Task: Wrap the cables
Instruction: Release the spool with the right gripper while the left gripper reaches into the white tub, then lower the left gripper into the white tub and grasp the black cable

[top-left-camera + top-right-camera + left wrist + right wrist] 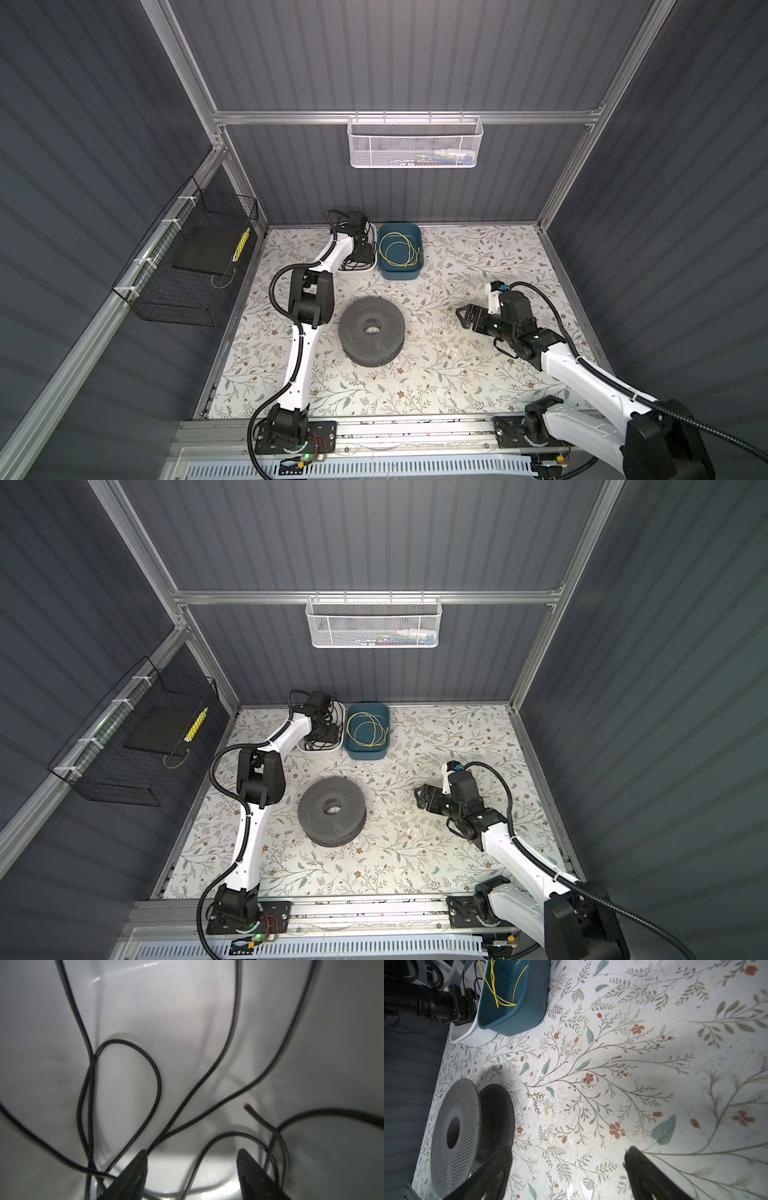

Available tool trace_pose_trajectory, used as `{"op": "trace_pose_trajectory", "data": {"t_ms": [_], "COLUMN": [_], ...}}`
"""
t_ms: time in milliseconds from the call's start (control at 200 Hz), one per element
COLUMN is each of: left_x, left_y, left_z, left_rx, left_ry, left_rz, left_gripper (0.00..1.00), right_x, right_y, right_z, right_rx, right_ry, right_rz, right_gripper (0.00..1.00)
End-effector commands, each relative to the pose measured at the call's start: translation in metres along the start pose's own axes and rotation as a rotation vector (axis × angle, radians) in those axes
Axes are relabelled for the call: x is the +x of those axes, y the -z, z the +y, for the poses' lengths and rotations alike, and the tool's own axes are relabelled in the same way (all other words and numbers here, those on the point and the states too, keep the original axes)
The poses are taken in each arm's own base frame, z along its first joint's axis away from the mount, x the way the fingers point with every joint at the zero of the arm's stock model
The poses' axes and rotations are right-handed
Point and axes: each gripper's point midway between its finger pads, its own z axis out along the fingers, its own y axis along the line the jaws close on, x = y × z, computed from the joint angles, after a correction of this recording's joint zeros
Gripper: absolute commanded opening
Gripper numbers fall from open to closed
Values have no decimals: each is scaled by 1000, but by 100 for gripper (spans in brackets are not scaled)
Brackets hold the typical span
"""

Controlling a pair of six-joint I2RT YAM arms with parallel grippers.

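Left end effector (192, 1151), jaws apart and gripping nothing, hangs in the white tub (145, 1001) among the cable (158, 1084). Its thin black loops look light, limp and tangle-prone, so I'd pinch one strand near the free end (248, 1106). Right of the spool (371, 330), the right end effector (462, 318) gapes empty over the tabletop (436, 374).

Thin black cable (160, 1084) lies in loose tangled loops inside white tray (357, 269).

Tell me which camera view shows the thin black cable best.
The left wrist view: the black cable fills it, loops and a cut end clear against the white bin. Both top views show a small tangle partly behind the left arm. The right wrist view shows only a little of the black cable.
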Motion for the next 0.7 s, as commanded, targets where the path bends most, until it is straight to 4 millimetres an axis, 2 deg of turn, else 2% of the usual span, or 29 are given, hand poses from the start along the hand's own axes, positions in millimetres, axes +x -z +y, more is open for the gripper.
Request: {"op": "trace_pose_trajectory", "data": {"t_ms": [0,85,180,320,440,460,540,695], "left_x": [-2,1,4,3,-3,-5,-20,-56], "left_y": [-8,-14,-17,-14,-4,-1,19,75], "left_z": [2,1,-1,0,2,3,6,12], "left_rx": [-17,-6,10,5,-3,-12,-27,-51], "left_ry": [-40,-49,-60,-86,-114,-120,-147,-143], "left_rz": [-3,1,3,-10,-35,-39,-81,-250], "left_gripper": [64,53,32,19,1,0,0,0], "right_x": [3,3,2,0,-1,-1,-2,-3], "right_y": [1,3,6,10,13,13,14,16], "right_z": [-1,-1,-2,-2,0,0,0,2], "right_rx": [-16,-16,-17,-19,-24,-24,-25,-36], "right_ry": [-7,-5,-8,-11,-12,-12,-12,-21], "right_rz": [0,-2,-11,-21,-28,-29,-32,-39], "right_gripper": [87,87,86,86,86,86,86,86]}}
